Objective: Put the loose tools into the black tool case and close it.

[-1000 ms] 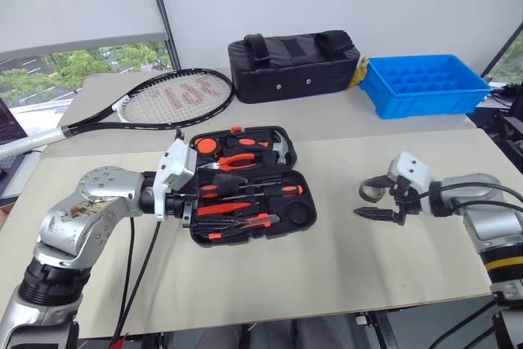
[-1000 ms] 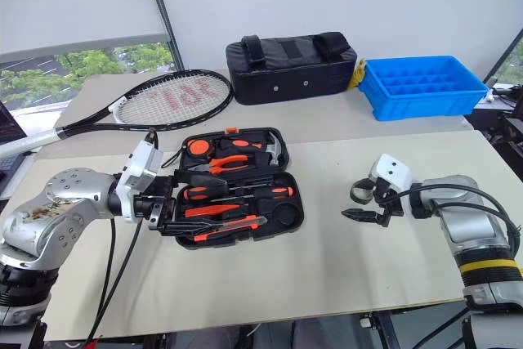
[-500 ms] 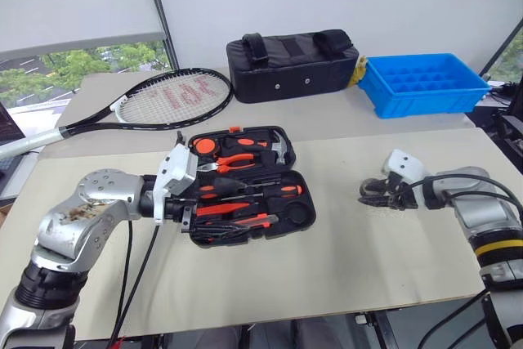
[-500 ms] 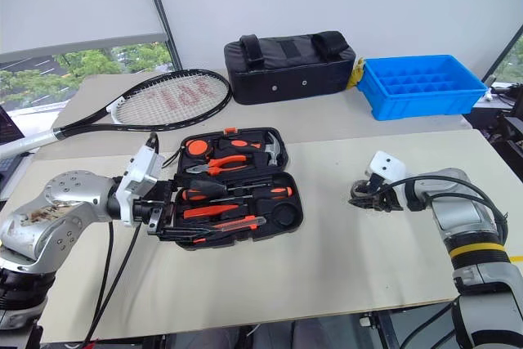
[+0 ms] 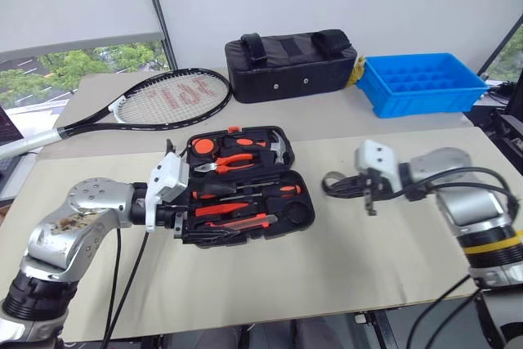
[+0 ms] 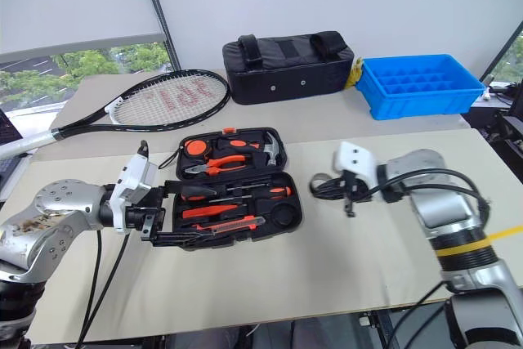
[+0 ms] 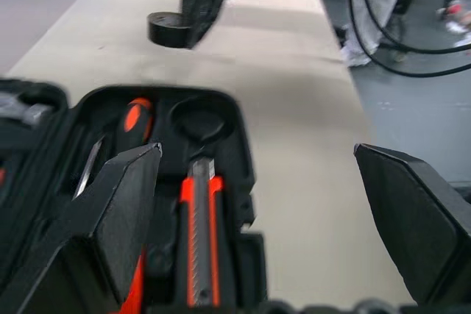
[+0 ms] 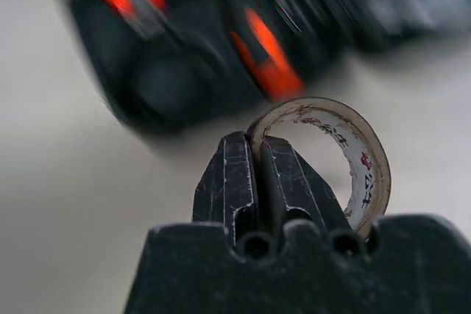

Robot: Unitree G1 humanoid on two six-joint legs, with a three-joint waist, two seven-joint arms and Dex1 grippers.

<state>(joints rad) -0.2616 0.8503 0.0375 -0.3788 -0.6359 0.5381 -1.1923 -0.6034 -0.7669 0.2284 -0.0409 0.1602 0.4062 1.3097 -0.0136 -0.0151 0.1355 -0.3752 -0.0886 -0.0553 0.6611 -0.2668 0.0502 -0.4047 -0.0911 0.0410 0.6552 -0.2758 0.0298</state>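
While raised above the table [image 5: 343, 259], right gripper [image 8: 256, 154] pinching tape roll [image 8: 358, 154], wrist angled toward tool case [image 5: 245, 185]

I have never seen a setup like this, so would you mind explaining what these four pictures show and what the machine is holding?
This is a two-armed humanoid robot standing at a table. The two wide pictures come from a pair of cameras on its head, looking down over its arms. The other two come from small cameras on each wrist, looking along that arm's two black fingers.

On the table lies an open tool case with orange-handled tools in its recesses; one round recess is empty. Behind it lie a tennis racket, a black fabric bag and a blue tray.

The right gripper is shut on the wall of a tape roll, held above the table beside the case. The left gripper is open at the case's near left edge, holding nothing.
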